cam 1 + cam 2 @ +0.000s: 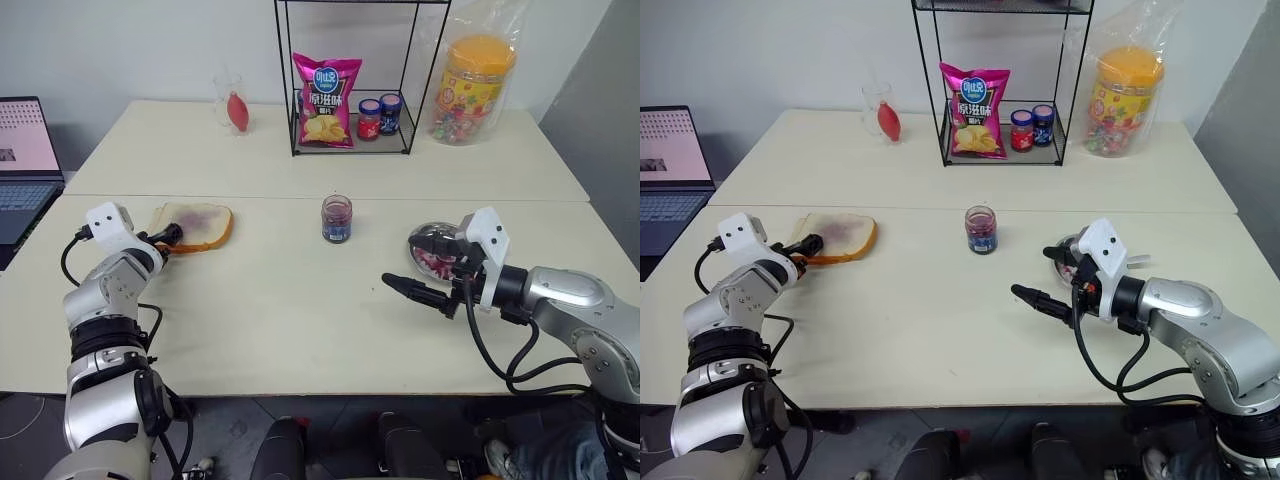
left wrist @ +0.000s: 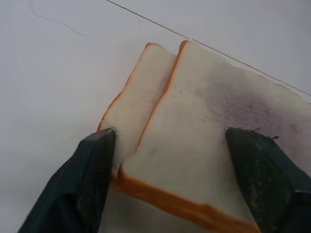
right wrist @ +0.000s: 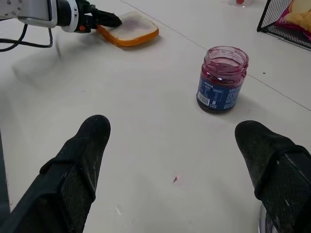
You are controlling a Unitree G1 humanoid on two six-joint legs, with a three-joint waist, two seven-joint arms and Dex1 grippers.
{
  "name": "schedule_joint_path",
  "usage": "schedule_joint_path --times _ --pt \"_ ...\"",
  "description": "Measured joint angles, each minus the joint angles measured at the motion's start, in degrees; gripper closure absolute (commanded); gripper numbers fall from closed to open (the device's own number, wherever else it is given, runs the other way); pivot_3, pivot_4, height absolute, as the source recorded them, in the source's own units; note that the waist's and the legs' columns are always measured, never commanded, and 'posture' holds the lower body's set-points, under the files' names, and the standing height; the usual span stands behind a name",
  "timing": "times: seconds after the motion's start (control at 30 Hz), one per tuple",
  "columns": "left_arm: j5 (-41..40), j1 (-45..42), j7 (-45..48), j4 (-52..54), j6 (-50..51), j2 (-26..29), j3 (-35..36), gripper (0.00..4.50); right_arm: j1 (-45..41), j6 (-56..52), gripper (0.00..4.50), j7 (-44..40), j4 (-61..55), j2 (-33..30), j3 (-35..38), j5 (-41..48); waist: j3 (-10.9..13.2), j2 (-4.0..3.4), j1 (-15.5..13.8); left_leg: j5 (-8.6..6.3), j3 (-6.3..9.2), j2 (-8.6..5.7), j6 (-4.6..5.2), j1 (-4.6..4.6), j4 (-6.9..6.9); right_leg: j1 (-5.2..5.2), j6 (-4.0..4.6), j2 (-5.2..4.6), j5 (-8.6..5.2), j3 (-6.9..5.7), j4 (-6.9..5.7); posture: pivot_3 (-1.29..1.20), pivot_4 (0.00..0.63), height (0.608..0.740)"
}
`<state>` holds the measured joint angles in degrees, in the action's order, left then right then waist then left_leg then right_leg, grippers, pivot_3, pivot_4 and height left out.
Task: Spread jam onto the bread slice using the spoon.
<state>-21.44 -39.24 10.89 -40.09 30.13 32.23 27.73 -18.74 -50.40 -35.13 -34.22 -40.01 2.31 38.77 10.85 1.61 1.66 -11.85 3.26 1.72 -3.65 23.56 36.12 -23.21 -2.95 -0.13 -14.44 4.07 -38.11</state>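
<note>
pale white bread slice with a purple stain [image 2: 218,136] lies stacked on a second, browner-crusted slice [image 2: 138,104] at the table's left. left gripper [image 2: 170,141] fingers apart, straddling the near edge of the stack, no squeeze evident. risk: closing here could pinch both slices, or crush and drag the soft top one. right gripper [image 3: 175,141] wide apart, empty, facing the open glass jar of dark jam [image 3: 222,79]. steel dish [image 1: 432,240] just beside the right wrist; spoon not made out.
</note>
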Motion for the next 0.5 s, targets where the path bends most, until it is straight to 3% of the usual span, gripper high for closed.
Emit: schedule_joint_path --times 0.5 --pt "1.2 0.9 1.1 1.6 -0.4 0.2 -1.7 4.21 -0.6 -1.5 0.0 0.5 -0.2 0.0 0.9 1.8 0.0 0.0 0.1 0.0 0.0 0.0 0.0 0.0 0.0 0.0 0.0 0.0 0.0 0.01 0.01 0.0 0.15 0.74"
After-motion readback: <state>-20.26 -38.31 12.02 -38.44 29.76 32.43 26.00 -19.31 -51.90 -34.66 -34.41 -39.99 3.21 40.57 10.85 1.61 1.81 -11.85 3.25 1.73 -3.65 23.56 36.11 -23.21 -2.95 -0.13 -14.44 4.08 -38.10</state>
